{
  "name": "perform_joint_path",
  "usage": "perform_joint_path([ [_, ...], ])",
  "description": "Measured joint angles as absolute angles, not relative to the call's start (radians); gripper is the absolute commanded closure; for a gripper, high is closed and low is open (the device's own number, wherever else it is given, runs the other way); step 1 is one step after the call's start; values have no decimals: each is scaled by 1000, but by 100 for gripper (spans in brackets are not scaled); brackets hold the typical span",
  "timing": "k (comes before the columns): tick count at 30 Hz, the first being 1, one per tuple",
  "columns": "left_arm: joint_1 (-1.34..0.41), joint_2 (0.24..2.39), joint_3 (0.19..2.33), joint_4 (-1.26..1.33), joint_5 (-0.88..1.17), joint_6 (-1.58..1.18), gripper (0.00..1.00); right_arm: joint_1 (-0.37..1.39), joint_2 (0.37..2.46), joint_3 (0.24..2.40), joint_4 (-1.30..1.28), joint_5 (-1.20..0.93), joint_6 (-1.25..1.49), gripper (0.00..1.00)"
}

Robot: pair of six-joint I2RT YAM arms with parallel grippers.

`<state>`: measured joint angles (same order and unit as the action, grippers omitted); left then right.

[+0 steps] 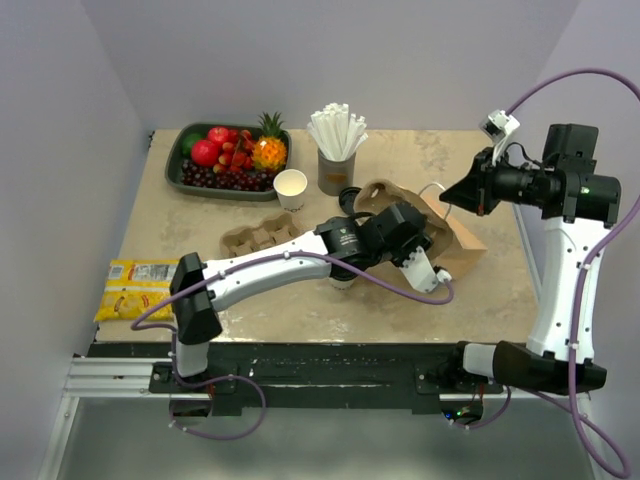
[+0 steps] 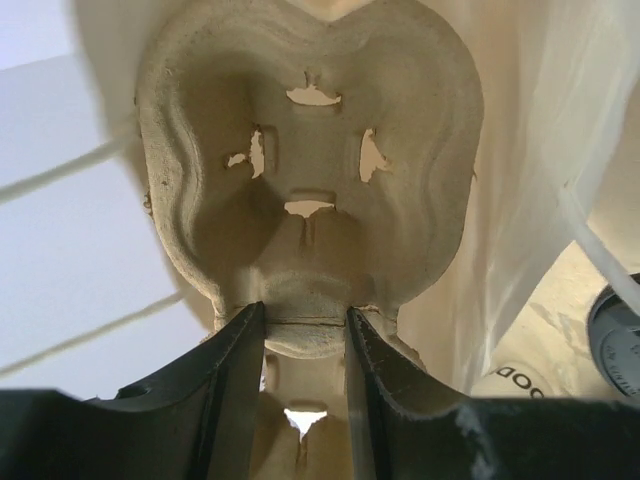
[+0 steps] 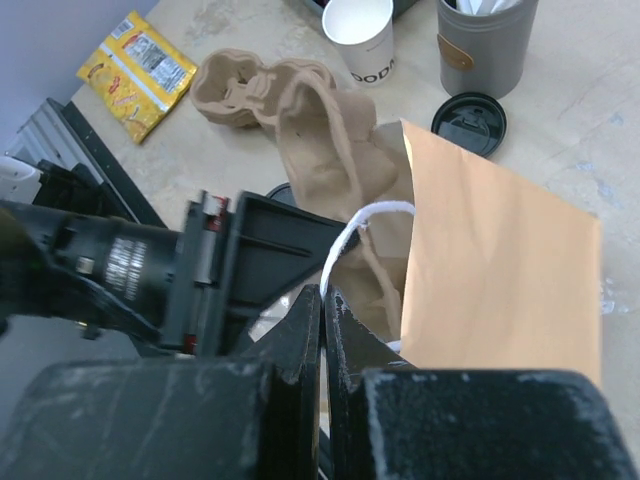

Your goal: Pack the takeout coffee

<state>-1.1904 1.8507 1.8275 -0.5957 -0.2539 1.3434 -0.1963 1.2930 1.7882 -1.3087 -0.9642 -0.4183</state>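
One small white, black-lidded cup [image 1: 341,281] stands on the table [image 1: 300,312], mostly hidden beneath the left arm [image 1: 270,268], outside both grippers: left gripper [image 2: 305,325] clamps the pulp carrier [image 2: 310,150], right gripper [image 3: 322,305] pinches the bag handle [image 3: 350,235].

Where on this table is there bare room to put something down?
Bare tabletop lies at the back right, behind the paper bag and right of the straw cup; also between the fruit tray and the yellow packet. The middle is crowded: open cup, pulp carrier, left arm.
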Motion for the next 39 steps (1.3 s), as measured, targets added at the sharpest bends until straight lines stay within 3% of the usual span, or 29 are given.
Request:
perform_joint_path([
  [13, -1232, 1911, 1870, -612, -207, 1317, 100, -196, 1263, 1747, -1288, -990, -381, 100],
  [39, -1193, 1755, 1767, -505, -33, 1263, 100, -196, 1285, 1787, -1337, -987, -474, 100],
])
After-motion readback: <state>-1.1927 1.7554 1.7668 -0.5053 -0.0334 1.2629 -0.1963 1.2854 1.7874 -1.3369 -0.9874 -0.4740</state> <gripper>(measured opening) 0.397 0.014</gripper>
